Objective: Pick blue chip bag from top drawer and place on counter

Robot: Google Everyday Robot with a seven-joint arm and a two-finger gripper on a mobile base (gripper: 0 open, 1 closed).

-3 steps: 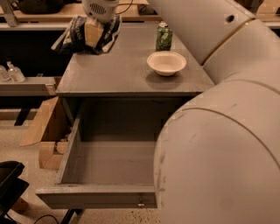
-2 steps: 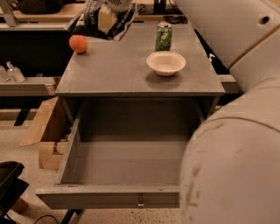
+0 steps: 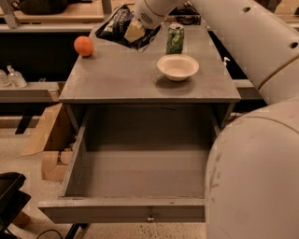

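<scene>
The blue chip bag [image 3: 117, 24] is dark navy with white lettering and hangs in my gripper [image 3: 135, 31] above the far edge of the counter [image 3: 121, 77]. My gripper is shut on the bag, with a pale finger [image 3: 132, 32] pressed against its right side. The bag looks to be just above the counter surface; I cannot tell if it touches. The top drawer [image 3: 140, 163] stands pulled fully out below the counter, with its keyhole [image 3: 150, 216] at the front centre. My large white arm [image 3: 252, 140] fills the right side of the view.
An orange [image 3: 83, 45] lies at the counter's back left. A green drink can [image 3: 175, 38] stands at the back right of the bag, and a white bowl [image 3: 177, 66] sits in front of it. Wooden benches [image 3: 56, 14] run behind. Cardboard boxes [image 3: 49, 140] lie on the floor left.
My gripper has moved right and forward over the counter with the bag, from the back left corner toward the can. The orange is now uncovered at the back left.
</scene>
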